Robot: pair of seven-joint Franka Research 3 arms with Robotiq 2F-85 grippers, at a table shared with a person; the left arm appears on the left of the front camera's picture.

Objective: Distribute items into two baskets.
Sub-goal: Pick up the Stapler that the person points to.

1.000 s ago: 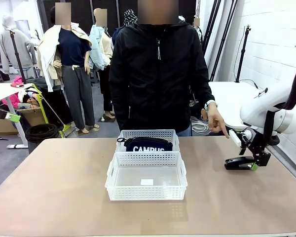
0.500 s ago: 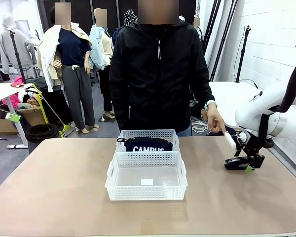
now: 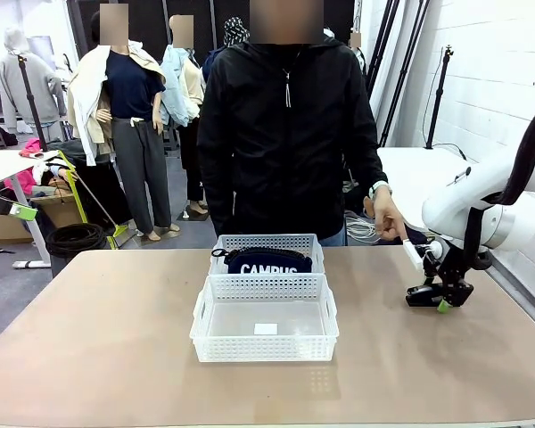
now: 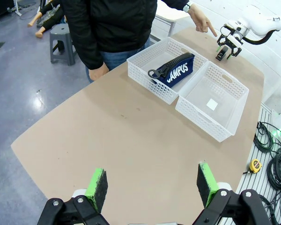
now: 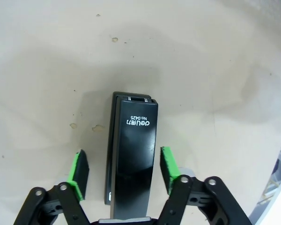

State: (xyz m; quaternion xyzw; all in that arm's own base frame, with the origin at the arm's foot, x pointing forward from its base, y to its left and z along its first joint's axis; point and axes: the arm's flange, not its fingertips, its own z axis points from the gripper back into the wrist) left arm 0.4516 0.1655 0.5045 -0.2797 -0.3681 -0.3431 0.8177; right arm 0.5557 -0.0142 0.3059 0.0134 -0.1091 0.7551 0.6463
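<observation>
Here, the right gripper (image 5: 124,166) straddles, unclenched, the small black plastic stapler (image 5: 133,136) on the tan table (image 5: 210,70), at three o'clock from the nearer white mesh basket (image 3: 265,343); the left gripper (image 4: 151,183) hangs released.

Shell of right arm (image 3: 481,209) white, glossy, rounded; black cable (image 3: 533,152) arcs above it. On right end effector (image 3: 442,299): black linkage fingers, round silver pivot screws, green pads (image 5: 78,171). On left end effector (image 4: 152,183): same black links, silver pivots, rectangular green pads with dark faces.
</observation>
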